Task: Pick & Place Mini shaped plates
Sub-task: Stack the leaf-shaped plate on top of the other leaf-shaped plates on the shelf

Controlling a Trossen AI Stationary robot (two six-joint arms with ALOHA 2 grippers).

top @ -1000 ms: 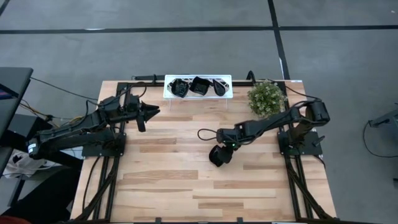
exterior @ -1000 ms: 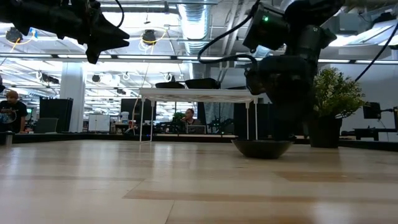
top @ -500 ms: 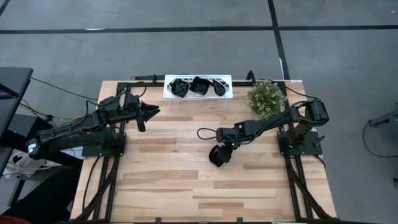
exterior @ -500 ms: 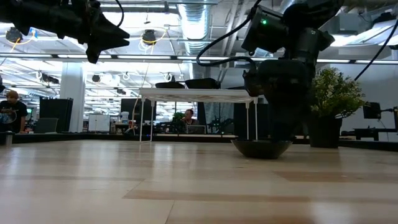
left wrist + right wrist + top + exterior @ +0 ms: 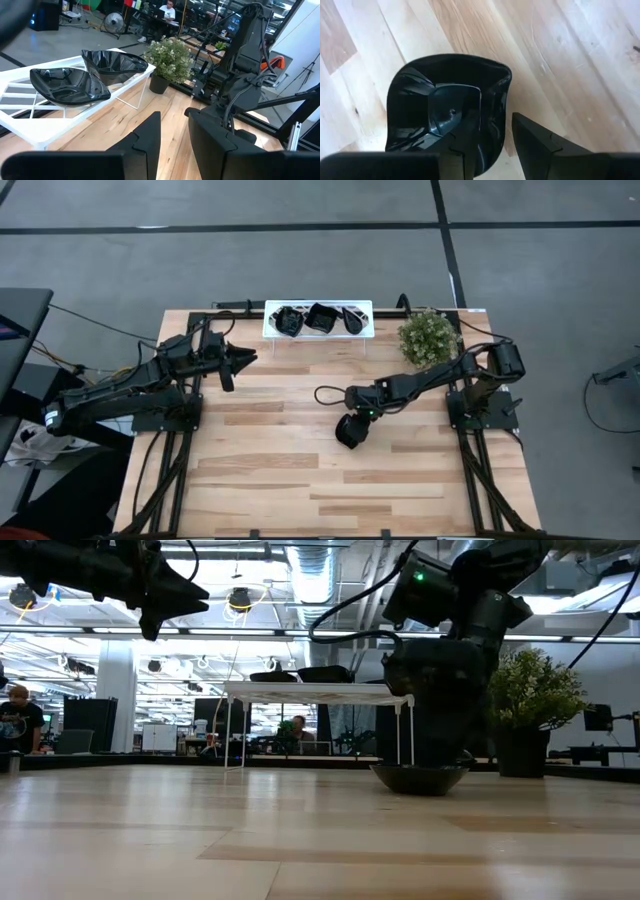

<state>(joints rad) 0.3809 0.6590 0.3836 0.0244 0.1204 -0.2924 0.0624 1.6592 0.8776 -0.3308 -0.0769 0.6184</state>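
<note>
Counter (image 5: 300, 480) of pale wood planks fills the high view, with the white lattice tray (image 5: 318, 332) at its far edge as the landmark. Three black plates (image 5: 320, 317) lie side by side in the tray, and a potted plant (image 5: 428, 338) stands just beside the tray's right end. The left end effector (image 5: 243, 359) hovers near the tray's left end, its fingers set apart with nothing between them. The right end effector (image 5: 350, 430) is well apart from the tray, toward the counter's middle, over a single black plate.

In the low view, that wavy-edged plate (image 5: 420, 778) rests flat on the counter, in front of the tray (image 5: 315, 692), which stands raised on thin legs. The right end effector (image 5: 435, 730) reaches down onto the plate.

The left wrist view shows two glossy plates (image 5: 70, 86) in the tray, with the plant (image 5: 169, 59) beyond its end.

In the right wrist view, one finger (image 5: 465, 140) sits inside the plate (image 5: 445, 107) and the other outside its rim, straddling the wall; whether they are pinching the plate I cannot tell.
</note>
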